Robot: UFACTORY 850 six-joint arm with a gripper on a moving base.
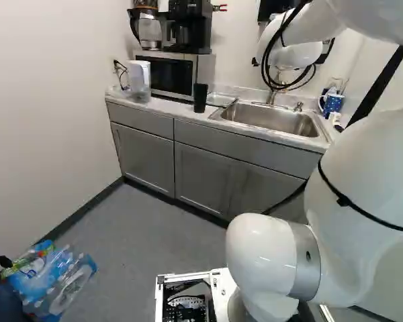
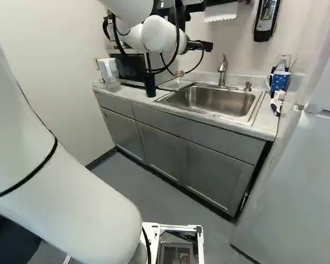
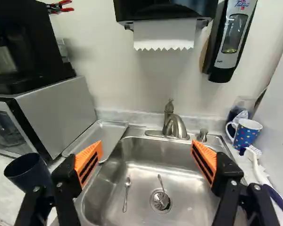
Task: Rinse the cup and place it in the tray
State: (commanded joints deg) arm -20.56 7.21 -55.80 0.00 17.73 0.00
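Both base views look ahead and a little down from well behind the end effector, one left, one right, sharing the sink and tabletop. The wrist view, much nearer, looks out between the end effector's fingers, over that same sink to the wall beyond.

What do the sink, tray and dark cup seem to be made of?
Sink: brushed stainless steel, judging by its soft, streaky reflections. Tray: probably satin metal, given its grey sheen. Dark cup: likely matte plastic, its surface dull; coated metal is possible.
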